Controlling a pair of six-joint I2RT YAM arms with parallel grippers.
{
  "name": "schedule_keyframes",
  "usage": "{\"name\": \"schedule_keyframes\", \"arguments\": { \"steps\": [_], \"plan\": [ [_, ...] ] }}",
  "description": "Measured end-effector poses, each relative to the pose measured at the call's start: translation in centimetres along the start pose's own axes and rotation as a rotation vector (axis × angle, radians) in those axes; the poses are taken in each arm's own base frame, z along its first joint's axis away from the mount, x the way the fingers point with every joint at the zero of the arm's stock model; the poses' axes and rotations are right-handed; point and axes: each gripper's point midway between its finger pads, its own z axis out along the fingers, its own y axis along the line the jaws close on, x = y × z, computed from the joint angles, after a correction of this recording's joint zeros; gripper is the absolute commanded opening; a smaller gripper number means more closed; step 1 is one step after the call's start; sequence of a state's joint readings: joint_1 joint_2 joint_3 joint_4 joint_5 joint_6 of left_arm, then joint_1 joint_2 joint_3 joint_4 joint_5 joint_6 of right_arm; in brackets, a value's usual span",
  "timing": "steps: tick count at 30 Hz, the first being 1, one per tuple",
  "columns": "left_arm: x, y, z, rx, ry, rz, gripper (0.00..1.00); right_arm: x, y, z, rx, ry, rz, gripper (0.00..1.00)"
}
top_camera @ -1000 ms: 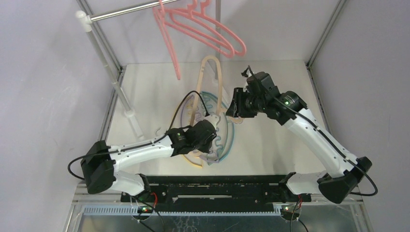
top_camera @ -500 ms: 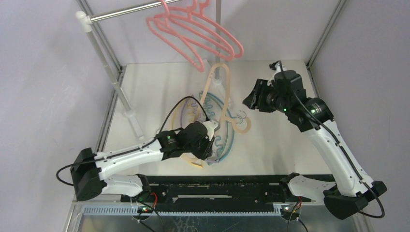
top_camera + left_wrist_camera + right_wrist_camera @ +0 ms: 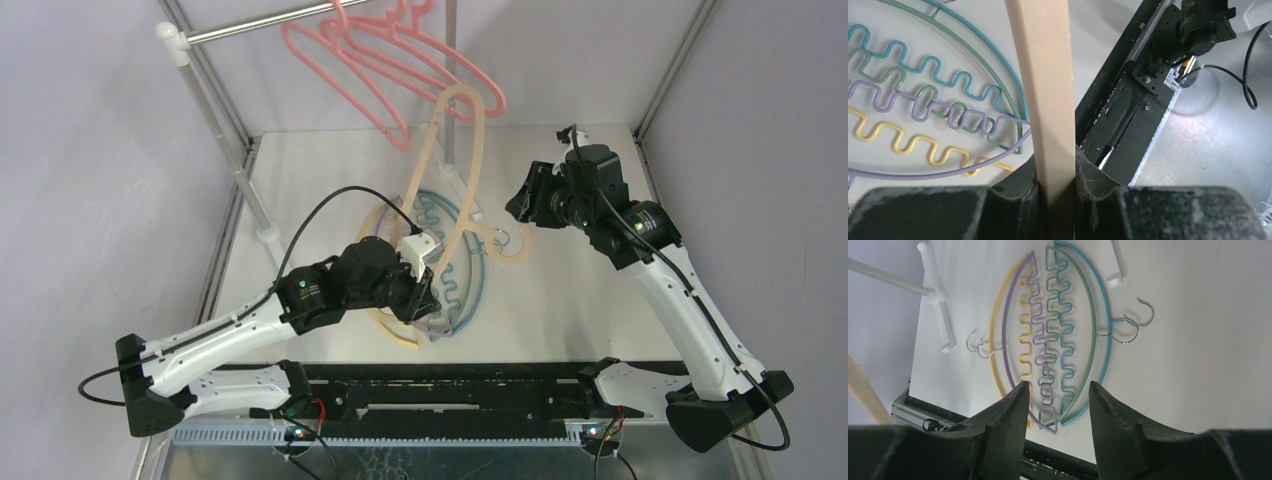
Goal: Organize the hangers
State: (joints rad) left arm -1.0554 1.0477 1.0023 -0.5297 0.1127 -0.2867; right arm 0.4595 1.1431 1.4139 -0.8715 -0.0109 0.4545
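Note:
My left gripper (image 3: 424,288) is shut on the flat bar of the tan hanger (image 3: 461,90) and holds it up off the table, its loop reaching up toward the pink hangers (image 3: 400,55) on the rail. In the left wrist view the tan bar (image 3: 1043,85) is pinched between my fingers (image 3: 1018,192). Yellow (image 3: 994,340), lavender (image 3: 1008,330), green (image 3: 1092,305) and teal (image 3: 1105,310) wavy hangers lie together on the table (image 3: 300,180). My right gripper (image 3: 518,205) is open and empty, held above them at the right.
The silver rail (image 3: 270,22) crosses the back left on a white stand with a foot (image 3: 275,240) on the table. A second white foot (image 3: 1115,265) lies beyond the wavy hangers. The black base rail (image 3: 450,385) runs along the near edge.
My right gripper has drawn back to the right, away from the tan hanger. My left arm has raised the tan hanger and tipped its loop up toward the pink hangers, which have swung.

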Motion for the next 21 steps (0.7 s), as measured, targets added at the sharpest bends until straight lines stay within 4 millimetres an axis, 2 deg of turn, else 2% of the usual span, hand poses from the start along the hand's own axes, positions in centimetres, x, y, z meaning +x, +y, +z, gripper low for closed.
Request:
{"name": "schedule_keyframes", "arguments": {
  "steps": [8,17,21],
  "plan": [
    [-0.8,0.6,-0.5,-0.037,-0.027,0.029,0.0,-0.1,-0.1,0.1,0.005,-0.007,-0.004,0.54],
    [-4.6,2.7,-3.9,-0.141,-0.231,-0.02,0.0,-0.1,-0.2,0.6,0.01,-0.002,-0.011,0.54],
    [-4.9,4.6,-5.2,-0.183,-0.306,-0.092,0.0,0.1,-0.3,1.1,0.016,0.01,-0.019,0.53]
  ]
}}
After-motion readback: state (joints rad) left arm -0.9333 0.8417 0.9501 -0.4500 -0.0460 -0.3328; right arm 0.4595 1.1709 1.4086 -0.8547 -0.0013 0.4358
